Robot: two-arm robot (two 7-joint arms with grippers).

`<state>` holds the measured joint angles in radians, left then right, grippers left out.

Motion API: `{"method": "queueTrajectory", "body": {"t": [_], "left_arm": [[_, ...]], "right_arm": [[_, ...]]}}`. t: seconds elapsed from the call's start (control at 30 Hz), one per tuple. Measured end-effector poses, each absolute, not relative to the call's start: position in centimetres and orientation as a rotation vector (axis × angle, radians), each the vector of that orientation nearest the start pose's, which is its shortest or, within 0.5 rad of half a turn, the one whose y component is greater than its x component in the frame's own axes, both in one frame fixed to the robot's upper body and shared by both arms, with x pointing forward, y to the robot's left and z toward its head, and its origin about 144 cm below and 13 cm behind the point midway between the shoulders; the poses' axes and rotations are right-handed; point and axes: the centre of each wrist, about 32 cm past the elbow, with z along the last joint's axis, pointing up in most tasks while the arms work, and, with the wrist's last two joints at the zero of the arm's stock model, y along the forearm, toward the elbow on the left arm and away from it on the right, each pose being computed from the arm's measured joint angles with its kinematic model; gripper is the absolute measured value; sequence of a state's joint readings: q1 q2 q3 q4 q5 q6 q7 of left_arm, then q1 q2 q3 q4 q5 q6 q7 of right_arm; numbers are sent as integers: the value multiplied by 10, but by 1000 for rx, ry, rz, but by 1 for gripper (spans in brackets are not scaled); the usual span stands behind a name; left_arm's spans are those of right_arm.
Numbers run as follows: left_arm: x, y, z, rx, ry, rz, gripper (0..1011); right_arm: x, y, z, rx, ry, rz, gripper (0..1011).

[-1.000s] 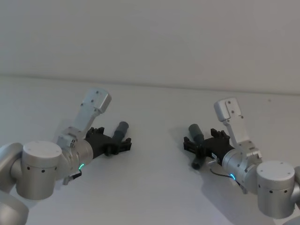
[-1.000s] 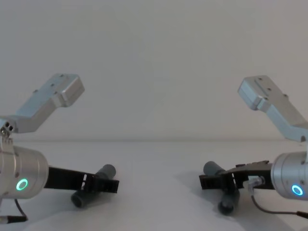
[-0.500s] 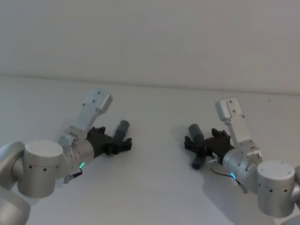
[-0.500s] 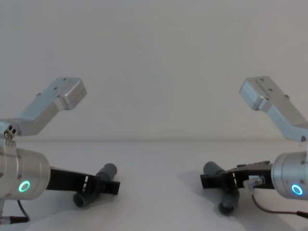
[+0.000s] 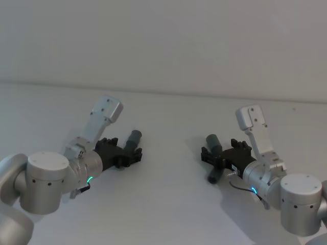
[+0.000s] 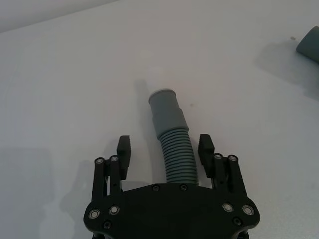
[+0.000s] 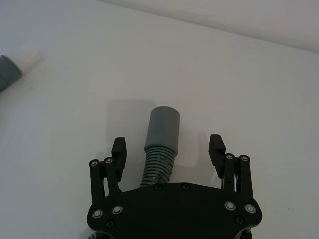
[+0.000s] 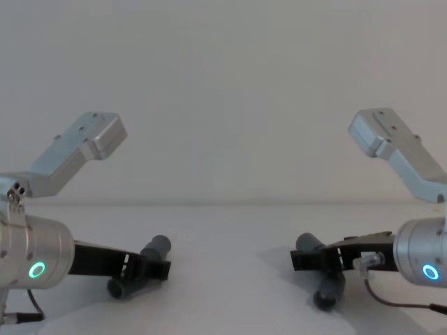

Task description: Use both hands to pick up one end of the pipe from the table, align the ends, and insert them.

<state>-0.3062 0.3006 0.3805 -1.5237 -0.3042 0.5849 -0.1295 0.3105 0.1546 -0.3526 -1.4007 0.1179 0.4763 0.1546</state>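
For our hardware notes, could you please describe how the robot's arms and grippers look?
Both arms are silver cylinders with a boxy bracket and glowing wrist ring, green on the left and blue on the right. The left gripper and right gripper are black skeletal two-finger frames with silver screws; dark cables trail below.

I counted two grippers, left gripper (image 6: 164, 147) and right gripper (image 7: 167, 144); two hoses, left hose (image 6: 167, 114) and right hose (image 7: 163, 124); one table (image 5: 163, 204).

A plain pale grey wall (image 5: 163, 41) stands behind, softly, evenly lit.
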Motion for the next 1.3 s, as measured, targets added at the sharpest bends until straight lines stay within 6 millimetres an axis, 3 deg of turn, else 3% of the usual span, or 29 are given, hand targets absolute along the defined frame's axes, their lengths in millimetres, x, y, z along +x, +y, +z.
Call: {"method": "queueTrajectory", "body": {"t": [0.23, 0.87, 1.07, 1.3], "left_arm": [[522, 204, 1206, 423, 233, 1098, 626], [523, 204, 1206, 425, 233, 1098, 467], [523, 205, 1206, 425, 233, 1098, 430], [523, 205, 1206, 425, 233, 1098, 387]], "right_arm": [[531, -172, 1181, -404, 174, -1118, 1000], [531, -172, 1182, -397, 173, -1119, 996], [531, -172, 1182, -397, 173, -1119, 879], [531, -172, 1182, -397, 173, -1119, 645]]}}
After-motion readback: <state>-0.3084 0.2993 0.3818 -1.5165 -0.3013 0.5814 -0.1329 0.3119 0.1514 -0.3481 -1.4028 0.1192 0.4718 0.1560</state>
